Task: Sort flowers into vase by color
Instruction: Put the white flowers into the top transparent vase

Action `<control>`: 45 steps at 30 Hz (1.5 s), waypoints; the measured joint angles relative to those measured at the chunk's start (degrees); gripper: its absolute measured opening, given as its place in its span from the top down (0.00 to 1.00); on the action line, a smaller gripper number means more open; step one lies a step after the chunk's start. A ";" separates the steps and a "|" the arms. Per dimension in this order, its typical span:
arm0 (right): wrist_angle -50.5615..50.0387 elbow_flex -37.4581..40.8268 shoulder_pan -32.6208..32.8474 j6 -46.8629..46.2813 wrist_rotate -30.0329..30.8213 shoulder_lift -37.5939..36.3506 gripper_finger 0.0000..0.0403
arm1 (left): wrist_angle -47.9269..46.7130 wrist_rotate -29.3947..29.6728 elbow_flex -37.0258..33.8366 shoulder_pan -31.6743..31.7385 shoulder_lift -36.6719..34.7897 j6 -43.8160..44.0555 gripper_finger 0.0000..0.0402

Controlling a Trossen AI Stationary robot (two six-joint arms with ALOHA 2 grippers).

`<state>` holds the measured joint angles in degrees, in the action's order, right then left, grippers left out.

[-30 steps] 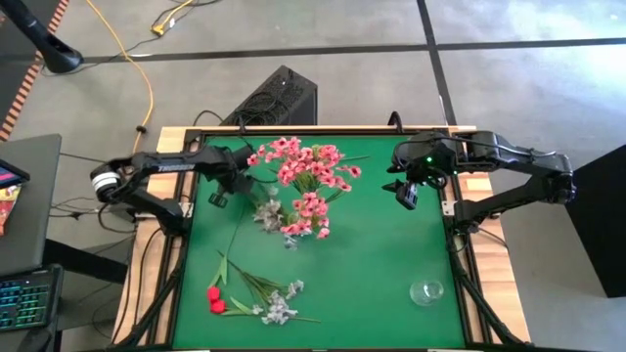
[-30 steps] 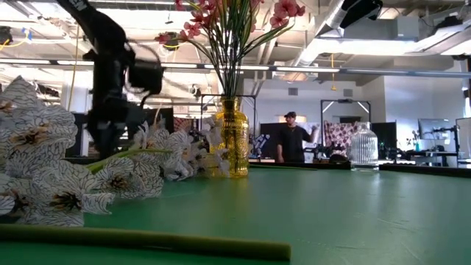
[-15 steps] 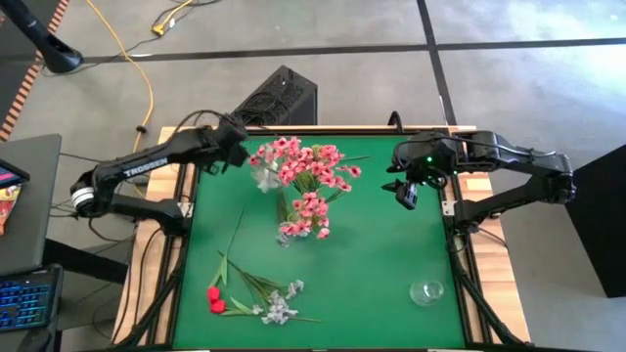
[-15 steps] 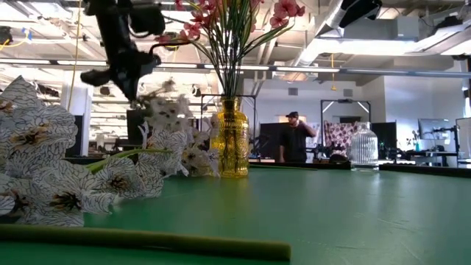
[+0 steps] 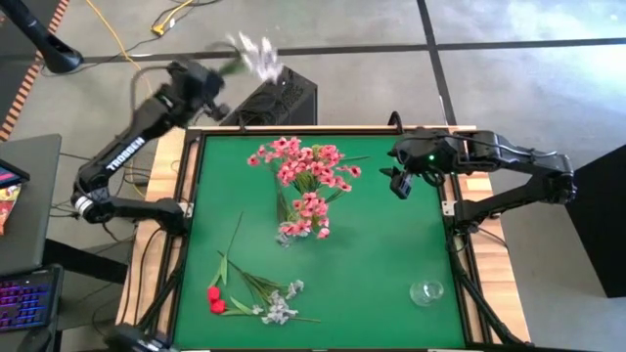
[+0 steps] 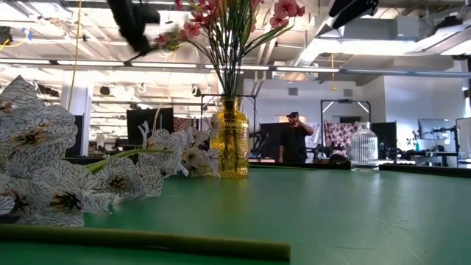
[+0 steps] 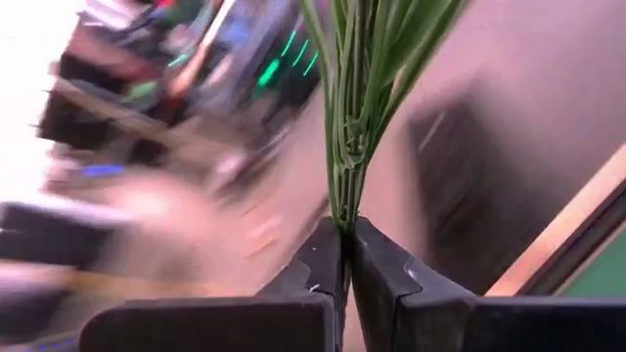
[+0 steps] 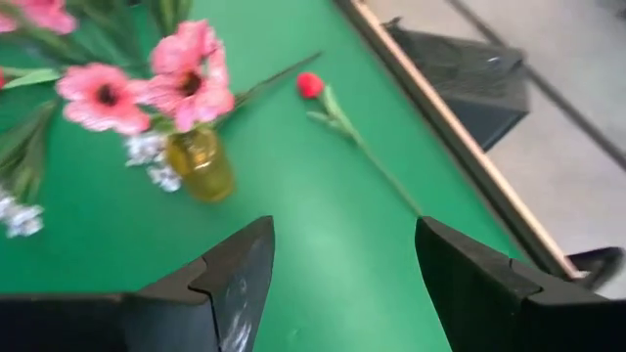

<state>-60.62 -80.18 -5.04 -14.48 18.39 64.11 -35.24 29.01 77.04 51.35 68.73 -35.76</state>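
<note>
A yellow vase [image 6: 232, 143] with pink flowers [image 5: 301, 166] stands mid-table. My left gripper [image 5: 217, 76] is raised high over the table's far left corner, shut on a spray of white flowers [image 5: 256, 54] that reaches out past the far edge. More white flowers [image 5: 279, 308] and red buds [image 5: 213, 299] lie flat near the front left. Some white blossoms [image 8: 147, 150] lie at the vase's foot. One red bud [image 8: 310, 85] lies on its stem by the far edge. My right gripper [image 5: 399, 183] hangs open above the far right of the table. My left gripper pinches the bundle of thin green stems [image 7: 344, 213] at its lower end between its two shut fingers. The stems run on out of the fingertips, along the fingers' line. The spray is lifted clear of the table, with its white blossoms [image 5: 252, 49] beyond the gripper.
A clear glass vase [image 5: 426, 291] stands near the front right corner. A black box [image 5: 279, 98] sits on the floor behind the far edge, under the lifted spray. A person [image 6: 294, 136] stands far off in the room. Bare green mat [image 5: 381, 254] lies right of the yellow vase.
My left gripper has gone up from the table beside the yellow vase and toward the far left corner, rolling as it rose. The white spray has gone up with it from the vase's foot and now hangs clear past the far edge.
</note>
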 joint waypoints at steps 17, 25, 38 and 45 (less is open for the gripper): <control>32.10 -0.03 -33.49 12.84 -33.28 -5.99 0.33 | 47.76 -49.77 7.53 -5.21 14.85 47.02 1.00; 45.36 0.07 -40.54 14.35 -45.87 4.29 0.33 | 42.89 -51.73 22.85 -12.61 28.87 45.83 1.00; 51.80 0.03 -40.44 16.04 -53.15 15.02 0.33 | 34.33 -48.99 29.09 -19.19 36.47 39.43 1.00; 55.88 0.02 -39.11 12.73 -57.25 17.76 0.33 | 33.47 -48.21 29.11 -19.56 36.46 39.43 1.00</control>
<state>-4.74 -80.16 -44.15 -1.75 -38.85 81.88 -1.77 -19.20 106.15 31.79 105.19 3.67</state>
